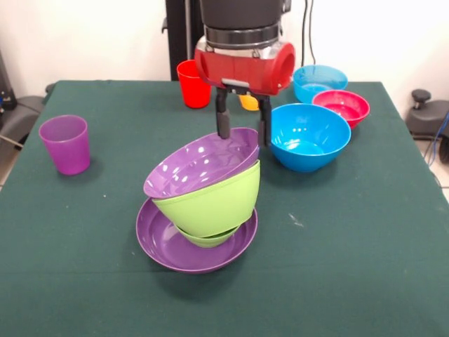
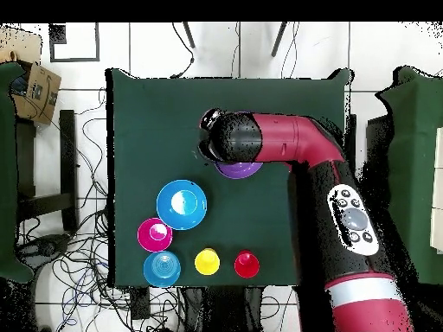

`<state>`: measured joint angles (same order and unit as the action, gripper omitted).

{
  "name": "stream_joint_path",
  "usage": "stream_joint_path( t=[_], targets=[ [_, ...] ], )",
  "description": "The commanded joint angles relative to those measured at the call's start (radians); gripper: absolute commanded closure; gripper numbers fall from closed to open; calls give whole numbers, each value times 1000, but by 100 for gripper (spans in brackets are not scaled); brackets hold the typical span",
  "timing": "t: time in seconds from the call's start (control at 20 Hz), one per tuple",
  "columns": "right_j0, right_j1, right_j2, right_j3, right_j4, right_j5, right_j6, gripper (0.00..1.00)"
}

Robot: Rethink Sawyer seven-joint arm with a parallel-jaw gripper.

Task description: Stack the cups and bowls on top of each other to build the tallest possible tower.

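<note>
Above the tilted top purple bowl point(image 1: 200, 163) of the tower point(image 1: 200, 210), gripper point(image 1: 243, 130) apparently straddling its rim, fingers spread.

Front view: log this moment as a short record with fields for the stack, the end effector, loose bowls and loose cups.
stack: tilted purple bowl on lime green bowl, both in a wide purple bowl at the bottom
end effector: over the top bowl's far rim, one finger each side of it, not closed
loose bowls: large blue bowl, red bowl, light blue bowl, to the stack's right
loose cups: purple cup at left; red cup and yellow cup behind the arm
</note>
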<state>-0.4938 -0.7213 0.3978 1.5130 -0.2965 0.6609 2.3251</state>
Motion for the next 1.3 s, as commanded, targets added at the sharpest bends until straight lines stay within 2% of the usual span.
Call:
stream_joint_path(
  t=[0.05,0.15,0.25,0.4,0.65,0.85,1.0,1.1,1.3],
  targets=[
    [-2,-4,37,31,-37,131,-175,0],
    [2,-74,37,52,-6,203,-170,0],
    [4,-147,44,48,37,323,-178,0],
    [9,-188,55,34,75,412,-168,0],
    [51,-144,73,88,125,291,-53,0],
    [93,-173,59,108,165,307,-5,0],
    [107,-211,61,158,231,326,13,0],
    [117,-222,67,203,271,280,28,0],
    [158,-184,42,219,265,191,48,0]
  ],
)
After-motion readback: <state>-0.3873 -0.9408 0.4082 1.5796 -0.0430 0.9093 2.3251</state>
